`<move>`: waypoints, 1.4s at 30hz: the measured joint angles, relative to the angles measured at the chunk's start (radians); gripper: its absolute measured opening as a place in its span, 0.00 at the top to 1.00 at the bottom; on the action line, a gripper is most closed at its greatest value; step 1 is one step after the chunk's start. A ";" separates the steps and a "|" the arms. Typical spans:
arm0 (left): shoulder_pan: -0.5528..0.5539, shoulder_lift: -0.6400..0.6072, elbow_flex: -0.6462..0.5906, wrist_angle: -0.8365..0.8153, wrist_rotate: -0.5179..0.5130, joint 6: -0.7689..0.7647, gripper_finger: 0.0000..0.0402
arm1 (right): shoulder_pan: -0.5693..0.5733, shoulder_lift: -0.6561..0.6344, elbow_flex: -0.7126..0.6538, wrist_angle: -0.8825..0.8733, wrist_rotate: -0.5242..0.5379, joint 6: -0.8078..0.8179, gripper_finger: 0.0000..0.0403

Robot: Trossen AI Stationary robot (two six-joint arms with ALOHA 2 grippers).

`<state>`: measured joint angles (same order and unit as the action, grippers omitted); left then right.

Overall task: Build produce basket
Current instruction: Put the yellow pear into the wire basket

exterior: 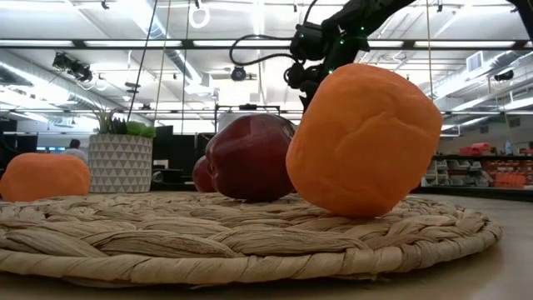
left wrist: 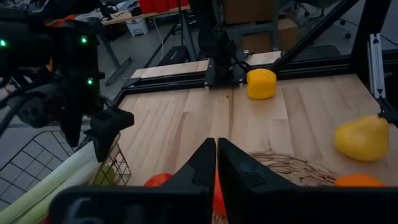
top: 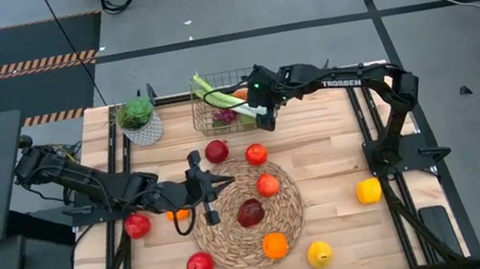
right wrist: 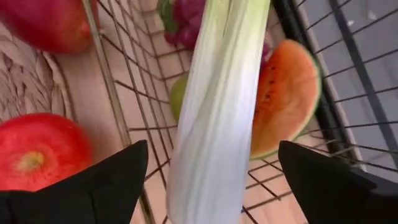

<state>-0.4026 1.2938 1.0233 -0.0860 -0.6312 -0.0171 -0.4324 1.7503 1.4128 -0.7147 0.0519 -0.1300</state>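
The right gripper (top: 264,111) is held over the near edge of the basket (top: 204,90), its fingers spread wide with nothing between them; just ahead of them, in the right wrist view, the leek (right wrist: 214,106) is seen lying lengthwise across the wire rim. Beyond the leek, inside the basket, a watermelon slice (right wrist: 286,99), a green pear (right wrist: 179,94) and purple grapes (right wrist: 186,25) are seen. The leek is judged to be light and fairly stiff, smooth enough to slide between the pads, and best taken across its white shaft near the middle so that it does not pivot. The left gripper (top: 208,187) is held high over the edge of the woven mat (top: 238,246), its fingers closed together and holding nothing. Just ahead of it on the mat lie a dark red apple (top: 251,213) and another red apple (top: 268,185), with an orange (top: 275,245) farther off; the rest of the produce is scattered over the table to either side of it. The round pieces are judged light, hard-skinned and prone to roll, so they would best be gripped across the widest part, from above. The basket's thin wire looks easily snagged by a fingertip.
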 joint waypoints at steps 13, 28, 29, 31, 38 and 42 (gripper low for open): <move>0.000 0.000 0.000 -0.018 0.000 -0.005 0.95 | 0.013 -0.074 0.108 -0.091 0.139 -0.048 0.14; -0.001 0.000 0.000 -0.025 0.000 -0.004 0.96 | 0.326 -0.207 0.143 -0.666 0.025 0.424 0.14; -0.001 0.000 0.000 -0.027 0.000 -0.010 0.96 | 0.366 -0.208 0.132 -0.692 0.024 0.465 0.14; -0.001 0.000 0.000 -0.041 0.000 -0.025 0.95 | 0.450 -0.208 0.111 -0.723 0.024 0.540 0.14; -0.014 0.000 0.000 -0.069 0.001 -0.077 0.94 | 0.708 -0.207 0.074 -0.712 0.011 0.831 0.14; -0.038 0.000 0.000 -0.069 0.004 -0.117 0.95 | 0.853 -0.207 0.074 -0.649 0.003 1.008 0.14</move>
<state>-0.4404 1.2942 1.0229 -0.1549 -0.6268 -0.1336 0.4201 1.5429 1.4864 -1.3639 0.0551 0.8777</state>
